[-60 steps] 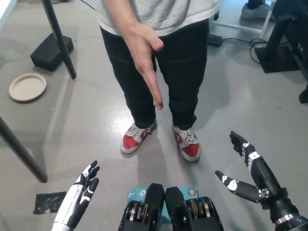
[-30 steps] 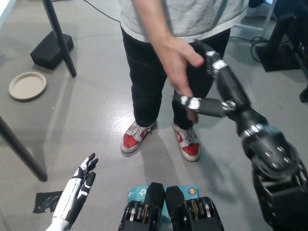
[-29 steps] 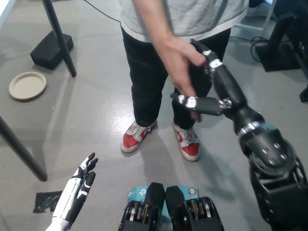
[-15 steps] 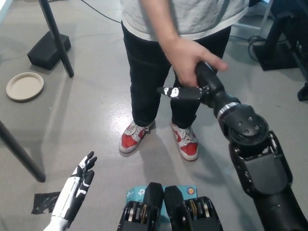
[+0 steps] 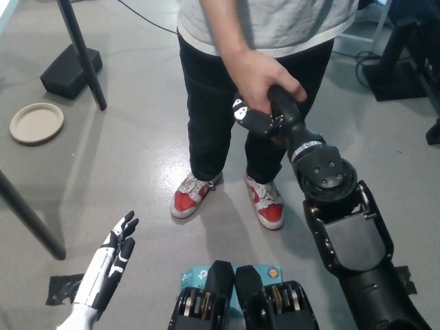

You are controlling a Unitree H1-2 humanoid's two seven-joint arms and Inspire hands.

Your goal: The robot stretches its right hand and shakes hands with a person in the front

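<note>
A person in a grey shirt and black trousers stands in front of me, red and white shoes (image 5: 189,198) on the grey floor. The person's hand (image 5: 256,77) is wrapped around my black right hand (image 5: 269,114), which is stretched forward and up at the end of the black arm (image 5: 330,206). My right hand's fingers are mostly covered by the person's grip; its thumb sticks out to the left. My white left hand (image 5: 111,262) rests low at the lower left, fingers straight and slightly apart, holding nothing.
A round beige plate (image 5: 36,122) lies on the floor at the left. A black pole (image 5: 81,51) stands in front of a black block (image 5: 70,69) at the upper left. A dark table leg (image 5: 27,216) slants at the left edge. Black equipment stands at the upper right.
My right arm rose from low right and reached forward to the person's hand. The person's hand closed around my right hand, and the clasped hands have lifted slightly. The left hand stayed put.
</note>
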